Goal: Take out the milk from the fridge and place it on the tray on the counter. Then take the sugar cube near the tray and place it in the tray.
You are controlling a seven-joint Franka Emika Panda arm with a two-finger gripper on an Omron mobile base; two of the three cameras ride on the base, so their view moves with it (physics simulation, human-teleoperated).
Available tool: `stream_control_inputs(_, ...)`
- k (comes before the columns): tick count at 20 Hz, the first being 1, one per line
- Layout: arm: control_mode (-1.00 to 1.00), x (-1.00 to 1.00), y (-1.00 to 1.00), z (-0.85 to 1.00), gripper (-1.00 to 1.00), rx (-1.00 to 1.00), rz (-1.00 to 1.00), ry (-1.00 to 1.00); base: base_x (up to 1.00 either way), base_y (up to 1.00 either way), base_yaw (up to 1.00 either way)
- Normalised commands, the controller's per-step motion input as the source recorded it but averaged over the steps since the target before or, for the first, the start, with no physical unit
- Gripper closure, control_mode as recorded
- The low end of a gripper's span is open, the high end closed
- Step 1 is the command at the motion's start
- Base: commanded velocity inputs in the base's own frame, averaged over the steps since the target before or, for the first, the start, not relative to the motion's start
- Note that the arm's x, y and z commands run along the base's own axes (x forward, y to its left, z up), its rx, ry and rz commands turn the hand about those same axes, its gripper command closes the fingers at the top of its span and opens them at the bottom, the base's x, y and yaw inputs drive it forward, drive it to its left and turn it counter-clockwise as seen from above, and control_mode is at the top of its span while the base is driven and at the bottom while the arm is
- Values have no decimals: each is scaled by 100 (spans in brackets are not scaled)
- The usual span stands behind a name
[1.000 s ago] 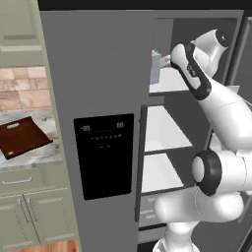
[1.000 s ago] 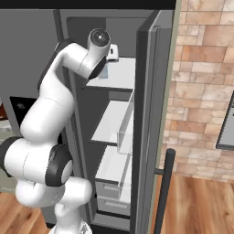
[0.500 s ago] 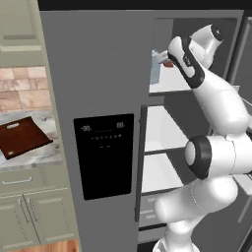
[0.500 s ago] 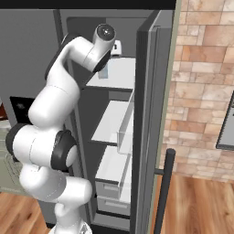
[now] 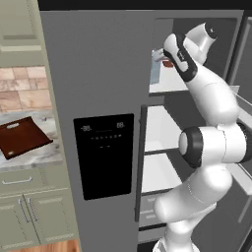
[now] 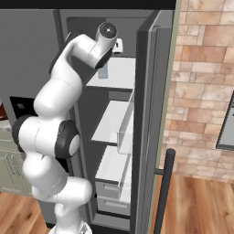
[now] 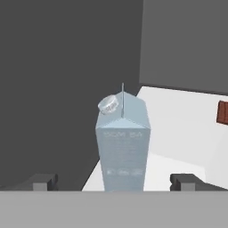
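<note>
On the fridge's (image 5: 98, 74) top white shelf (image 7: 178, 133) I see the milk (image 7: 123, 142) standing upright, centred between my gripper's (image 7: 115, 181) spread, unclosed fingertips; the tray (image 5: 22, 139) lies on the counter (image 5: 42, 156).

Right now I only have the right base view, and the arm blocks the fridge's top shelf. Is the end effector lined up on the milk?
Observer: Yes. In the hand view the milk stands upright, centred in the open end effector, with a gap on each side.
Operator: Anything else on that shelf?
Observer: A small red-brown item sits further back on the shelf, well apart from the carton.
Operator: And where is the tray?
Observer: In the left base view the tray lies flat on the counter, left of the fridge, with nothing on it.
</note>
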Motion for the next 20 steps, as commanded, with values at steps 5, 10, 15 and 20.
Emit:
stream_control_inputs(5,-100,27,2,-6,-100,0,0,0,0,0,0)
stream_control_inputs(10,-100,18,4,-7,-100,0,0,0,0,0,0)
stream_control_inputs(15,-100,4,2,-2,-100,0,0,0,0,0,0)
stream_control_inputs(20,-100,11,3,-21,-100,-1,0,0,0,0,0)
